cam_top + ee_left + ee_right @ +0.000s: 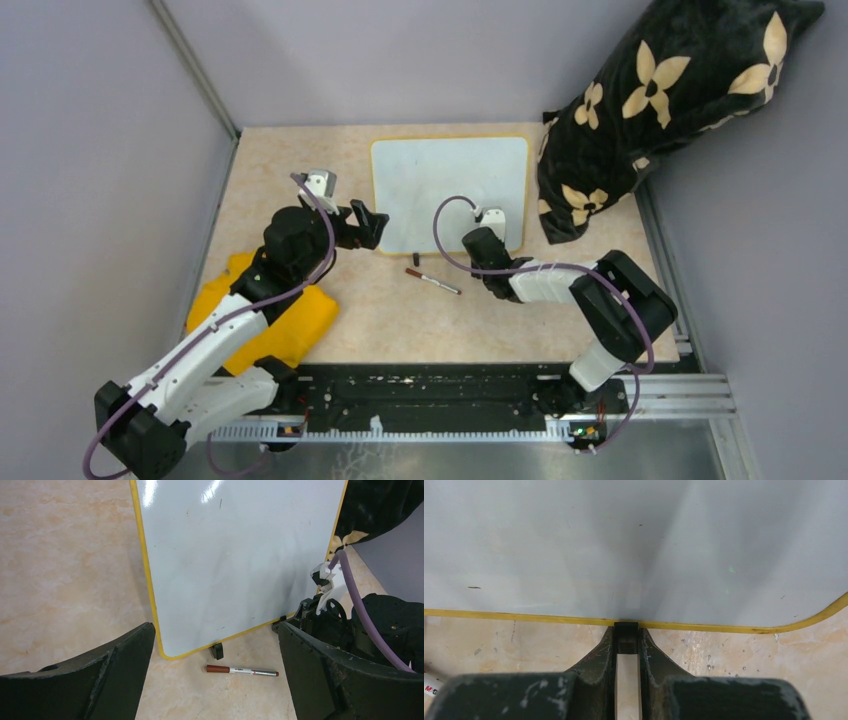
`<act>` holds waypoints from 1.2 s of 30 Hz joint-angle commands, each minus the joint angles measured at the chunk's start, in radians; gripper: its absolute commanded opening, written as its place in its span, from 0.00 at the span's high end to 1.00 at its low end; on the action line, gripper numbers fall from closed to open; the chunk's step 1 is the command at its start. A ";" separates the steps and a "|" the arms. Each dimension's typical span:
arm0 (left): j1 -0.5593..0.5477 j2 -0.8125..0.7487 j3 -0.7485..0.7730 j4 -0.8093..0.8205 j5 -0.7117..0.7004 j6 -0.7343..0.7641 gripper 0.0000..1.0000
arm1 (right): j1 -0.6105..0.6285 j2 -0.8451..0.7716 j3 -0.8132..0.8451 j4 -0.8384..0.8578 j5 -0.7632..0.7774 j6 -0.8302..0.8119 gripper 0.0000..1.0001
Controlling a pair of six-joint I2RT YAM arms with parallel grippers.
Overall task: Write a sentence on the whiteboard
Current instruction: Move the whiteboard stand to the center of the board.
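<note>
Your right claw (626, 645) is pinched shut on a black foot (626, 630) at the near edge of the whiteboard (450, 185). Your left claw (368, 226) gapes wide beside its near-left corner. A marker (432, 281) lies on the bench (380, 320) between them.

On my feed the whiteboard (450, 185) is glossy white with a few faint grey smudges, a thin yellow frame and a little black foot (216, 651). The marker (242, 670) has a white barrel and a brownish-red cap. The table (380, 320) is pale beige, kinda marbled. The cushion (660, 100) is black with cream flower shapes. There's a yellow cloth (300, 325) too, and a purple cable (436, 235) pops against the black-and-white right arm (545, 283).
</note>
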 commanded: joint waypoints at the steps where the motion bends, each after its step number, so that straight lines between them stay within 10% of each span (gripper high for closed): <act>1: -0.006 -0.003 -0.004 0.029 -0.002 -0.003 0.01 | 0.016 -0.037 0.001 -0.032 -0.010 0.043 1.00; 22: -0.005 -0.027 -0.005 0.028 -0.015 0.000 0.01 | 0.015 -0.072 -0.035 -0.040 -0.011 0.026 1.00; 36: -0.006 -0.034 -0.003 0.023 -0.016 0.002 0.01 | 0.016 -0.211 -0.053 -0.064 -0.049 0.039 0.46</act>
